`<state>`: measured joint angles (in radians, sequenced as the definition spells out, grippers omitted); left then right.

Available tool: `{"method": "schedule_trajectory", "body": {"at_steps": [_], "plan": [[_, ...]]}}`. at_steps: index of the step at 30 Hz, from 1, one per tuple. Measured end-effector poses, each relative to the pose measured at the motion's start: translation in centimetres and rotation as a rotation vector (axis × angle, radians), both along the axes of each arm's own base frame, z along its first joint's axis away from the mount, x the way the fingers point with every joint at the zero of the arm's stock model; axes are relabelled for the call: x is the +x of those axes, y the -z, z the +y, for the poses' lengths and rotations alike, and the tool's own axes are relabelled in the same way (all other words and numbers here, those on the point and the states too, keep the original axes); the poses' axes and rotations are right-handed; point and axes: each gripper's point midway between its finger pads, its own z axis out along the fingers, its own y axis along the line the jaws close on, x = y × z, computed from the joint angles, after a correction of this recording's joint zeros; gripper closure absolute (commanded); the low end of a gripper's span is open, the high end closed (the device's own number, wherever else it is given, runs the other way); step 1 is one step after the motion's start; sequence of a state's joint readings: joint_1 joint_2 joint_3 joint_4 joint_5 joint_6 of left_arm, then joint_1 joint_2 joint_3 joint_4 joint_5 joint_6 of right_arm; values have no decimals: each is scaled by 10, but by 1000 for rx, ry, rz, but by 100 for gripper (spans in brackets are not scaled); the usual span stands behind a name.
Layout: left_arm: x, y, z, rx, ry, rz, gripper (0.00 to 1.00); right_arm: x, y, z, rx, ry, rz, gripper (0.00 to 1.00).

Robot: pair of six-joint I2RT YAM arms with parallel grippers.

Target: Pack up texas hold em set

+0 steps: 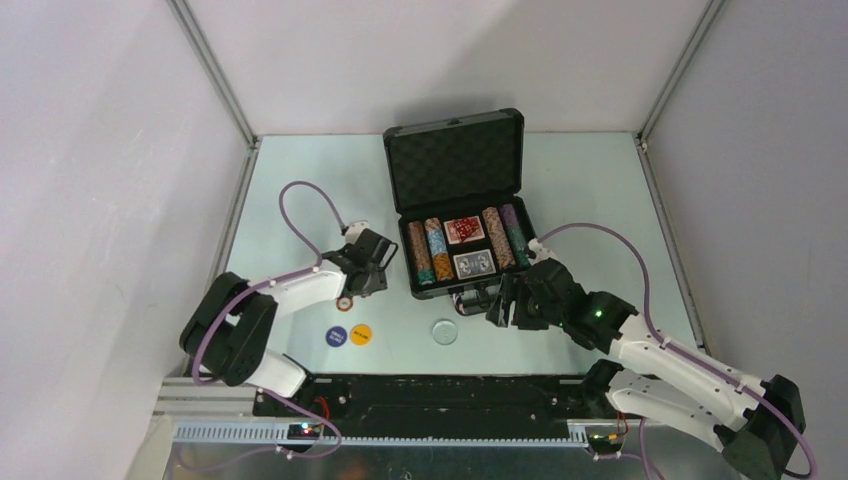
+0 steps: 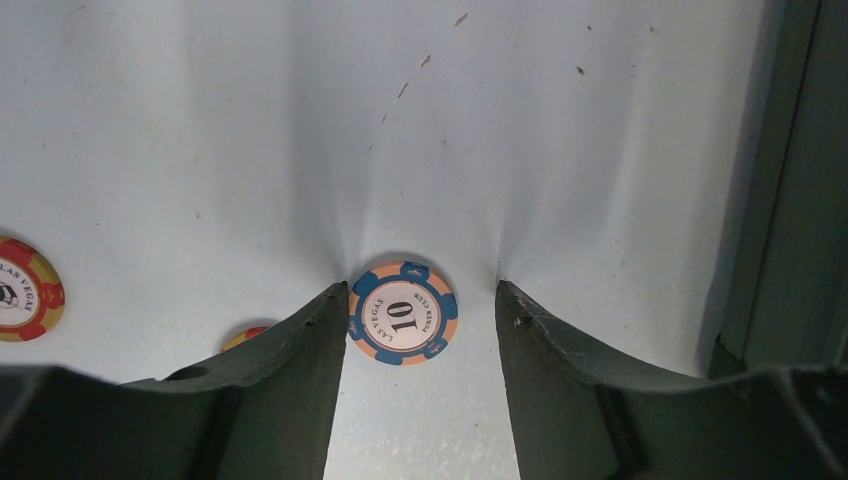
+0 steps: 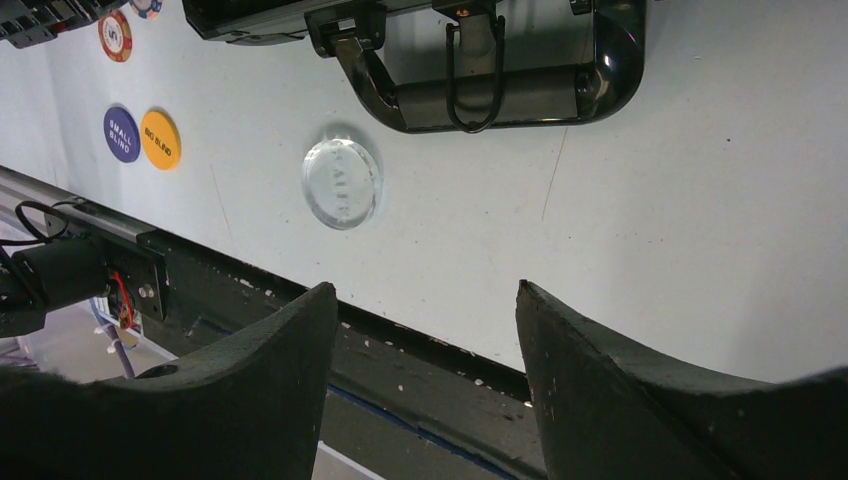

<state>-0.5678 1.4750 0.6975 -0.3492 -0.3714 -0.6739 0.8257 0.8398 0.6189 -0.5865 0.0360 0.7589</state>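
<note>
Round striped chip [image 2: 402, 312] (flat, blue-edged)

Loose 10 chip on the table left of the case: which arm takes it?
Left. The left gripper straddles the chip, jaws open on either side. The right gripper hangs open near the case handle, far from the chip.

— What lies past the right gripper [image 3: 425, 290]?
— Its fingers [image 3: 260, 380] stand apart, nothing between them. On the white table [image 3: 700, 220] a clear round button [image 3: 342, 183] sits near the handle [image 3: 540, 92] of the black case [image 3: 250, 15].
— And further left?
— A purple Small Blind button [image 3: 121, 134] just beside an orange Big Blind button [image 3: 160, 139], with a striped chip [image 3: 115, 35] beyond them.
</note>
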Motion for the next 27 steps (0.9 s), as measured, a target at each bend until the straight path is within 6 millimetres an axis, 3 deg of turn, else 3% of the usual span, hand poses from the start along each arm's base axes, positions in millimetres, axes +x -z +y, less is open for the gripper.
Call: {"method": "schedule_trajectory", "body": {"at_steps": [9, 15, 27], "plan": [[6, 0, -6, 3, 8, -26, 47, 0, 1, 1, -3, -2, 3, 30], [6, 0, -7, -2, 14, -33, 37, 0, 1, 1, -3, -3, 3, 30], [4, -1, -10, -24, 22, -64, 38, 1, 1, 3, -1, -4, 1, 30]]}}
